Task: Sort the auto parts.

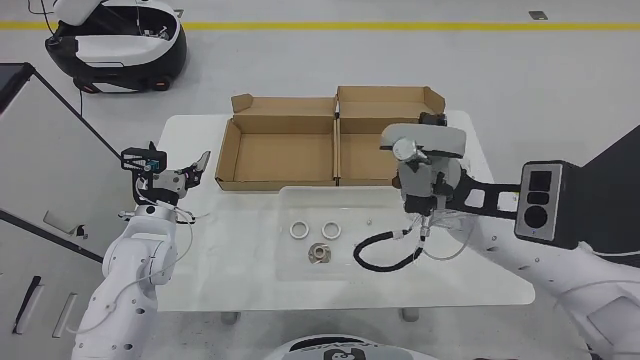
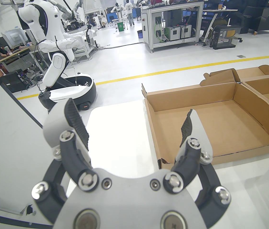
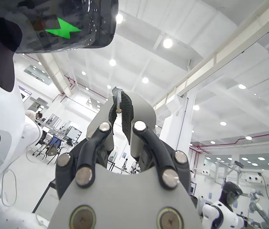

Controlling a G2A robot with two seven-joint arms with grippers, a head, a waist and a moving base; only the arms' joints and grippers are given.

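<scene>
My right gripper (image 3: 118, 94) points up toward the ceiling and is shut on a short threaded bolt (image 3: 117, 102) held between its fingertips. From above, this gripper (image 1: 420, 143) hangs over the right cardboard box (image 1: 362, 155). In the clear tray (image 1: 290, 198) lie two white rings (image 1: 298, 229) (image 1: 330, 228) and a small metal part (image 1: 319, 253). My left gripper (image 2: 130, 106) is open with nothing in it, above the table's left side (image 1: 190, 167), facing the empty left cardboard box (image 2: 210, 125) (image 1: 275, 155).
The two open boxes sit side by side at the table's back edge, flaps up. A black cable (image 1: 385, 255) loops over the tray's right part. A wheeled robot base (image 1: 120, 50) stands on the floor beyond the table's far left corner.
</scene>
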